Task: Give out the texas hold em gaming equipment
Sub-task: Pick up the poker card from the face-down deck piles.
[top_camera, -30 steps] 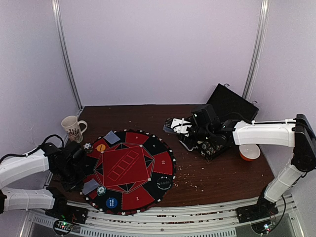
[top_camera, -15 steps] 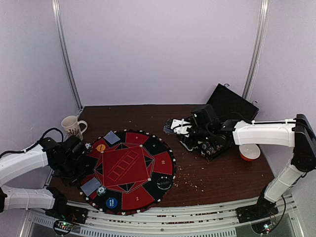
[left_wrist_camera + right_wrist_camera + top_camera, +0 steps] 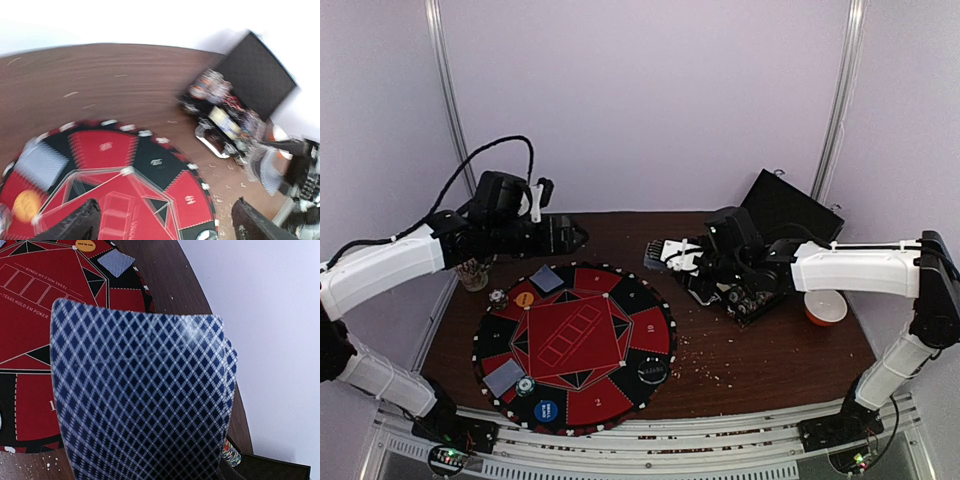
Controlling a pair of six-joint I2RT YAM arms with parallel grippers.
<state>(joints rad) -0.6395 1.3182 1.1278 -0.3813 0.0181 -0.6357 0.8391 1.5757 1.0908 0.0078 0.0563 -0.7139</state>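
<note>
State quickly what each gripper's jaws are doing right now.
Left gripper: open, holding nothing.
Right gripper: shut on playing cards.

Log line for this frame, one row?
left gripper: open, empty, aloft | right gripper: shut on blue diamond-backed playing cards, near black hinged case

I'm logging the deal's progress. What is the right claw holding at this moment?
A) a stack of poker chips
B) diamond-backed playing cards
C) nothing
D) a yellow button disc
B: blue diamond-patterned playing cards fill the right wrist view, and from above the right claw is closed on them beside the mat.
</note>
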